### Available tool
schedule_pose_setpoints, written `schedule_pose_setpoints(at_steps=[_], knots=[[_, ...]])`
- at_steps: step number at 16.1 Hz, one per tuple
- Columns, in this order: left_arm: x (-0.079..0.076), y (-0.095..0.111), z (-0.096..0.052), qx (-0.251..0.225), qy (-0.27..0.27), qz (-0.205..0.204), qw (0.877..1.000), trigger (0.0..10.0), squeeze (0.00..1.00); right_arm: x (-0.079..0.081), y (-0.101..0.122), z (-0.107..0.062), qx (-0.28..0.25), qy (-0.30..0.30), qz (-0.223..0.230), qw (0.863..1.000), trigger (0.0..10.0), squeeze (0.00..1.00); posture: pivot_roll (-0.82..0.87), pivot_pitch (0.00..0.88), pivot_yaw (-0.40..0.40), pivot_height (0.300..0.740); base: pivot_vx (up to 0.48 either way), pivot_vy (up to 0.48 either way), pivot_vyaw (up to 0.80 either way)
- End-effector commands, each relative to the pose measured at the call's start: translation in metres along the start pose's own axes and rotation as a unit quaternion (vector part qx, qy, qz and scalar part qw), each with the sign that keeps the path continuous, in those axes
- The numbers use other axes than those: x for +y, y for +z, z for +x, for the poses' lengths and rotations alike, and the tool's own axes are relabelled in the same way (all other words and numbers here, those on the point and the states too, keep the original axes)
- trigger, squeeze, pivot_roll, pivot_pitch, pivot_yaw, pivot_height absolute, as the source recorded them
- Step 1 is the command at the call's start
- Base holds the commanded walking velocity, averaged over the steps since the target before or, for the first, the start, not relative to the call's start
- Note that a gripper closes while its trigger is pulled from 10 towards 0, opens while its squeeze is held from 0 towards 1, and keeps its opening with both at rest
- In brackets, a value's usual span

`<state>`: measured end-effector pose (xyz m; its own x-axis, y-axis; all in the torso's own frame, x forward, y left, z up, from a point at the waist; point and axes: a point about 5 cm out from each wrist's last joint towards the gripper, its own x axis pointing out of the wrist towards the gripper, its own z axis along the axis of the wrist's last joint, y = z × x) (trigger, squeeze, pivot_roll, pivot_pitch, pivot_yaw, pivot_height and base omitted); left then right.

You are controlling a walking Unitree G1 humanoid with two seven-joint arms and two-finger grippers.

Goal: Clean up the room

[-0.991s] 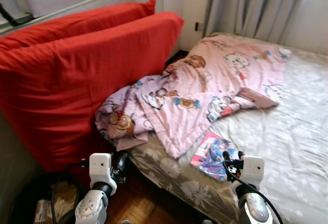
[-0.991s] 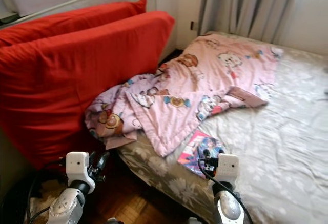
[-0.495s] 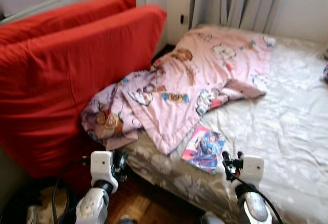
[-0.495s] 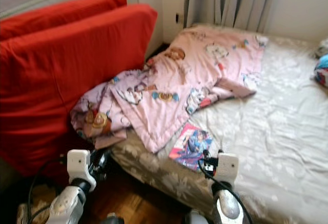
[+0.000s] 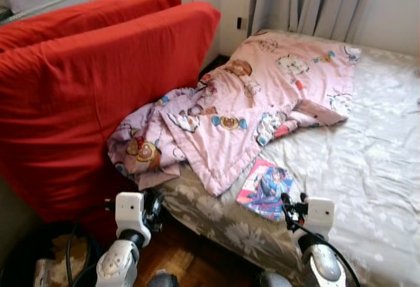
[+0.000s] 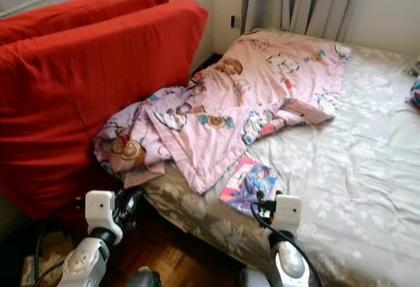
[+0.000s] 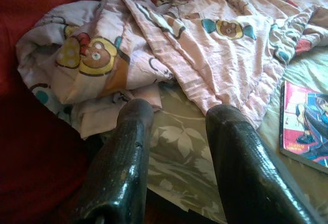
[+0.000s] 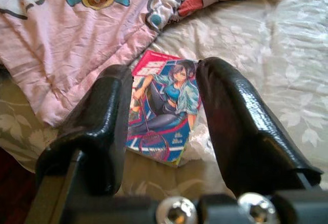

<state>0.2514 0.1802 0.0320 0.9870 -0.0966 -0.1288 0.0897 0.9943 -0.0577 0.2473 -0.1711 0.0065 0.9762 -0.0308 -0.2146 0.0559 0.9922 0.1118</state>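
Book: the comic book [image 5: 266, 187] lies flat on the bed [image 5: 367, 169], lower centre of frame, just beside the pink blanket [image 5: 262, 96].
Nearer arm: right gripper [image 8: 163, 106], fingers spread and empty, book straight ahead between them.
Long axis: roughly along the fingers.
Left gripper [image 7: 177, 131]: released, aimed at the blanket's hanging corner.
Hidden: the book's side edge behind one finger.

Head views look down over the bed [image 5: 367, 155]; both wrist views sit close, sharing the magazine [image 8: 164, 111].

Bare pale floral-patterned bed sheet [image 5: 367, 162] lies open on the right and far side. The crumpled pink cartoon-print blanket [image 5: 256, 103] blocks the left part. Tall red cushions [image 5: 85, 90] wall off the far left.
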Motion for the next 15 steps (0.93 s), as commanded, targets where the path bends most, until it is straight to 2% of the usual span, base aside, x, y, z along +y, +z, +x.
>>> schedule_pose_setpoints(at_steps=[1,15], knots=[[0.0008,-0.0018,-0.0018,0.009,0.000,0.003,1.000,10.0,0.00,0.0000,-0.0007,-0.0005,-0.001,-0.001,0.006,1.000,10.0,0.00,-0.09,0.051,0.019,0.631,0.000,0.000,0.00],[-0.0010,0.0019,0.0002,0.011,-0.009,-0.012,1.000,10.0,0.00,0.0050,-0.0046,0.0015,0.009,0.019,0.005,1.000,10.0,0.00,-0.09,0.052,0.021,0.631,0.000,0.000,0.00]])
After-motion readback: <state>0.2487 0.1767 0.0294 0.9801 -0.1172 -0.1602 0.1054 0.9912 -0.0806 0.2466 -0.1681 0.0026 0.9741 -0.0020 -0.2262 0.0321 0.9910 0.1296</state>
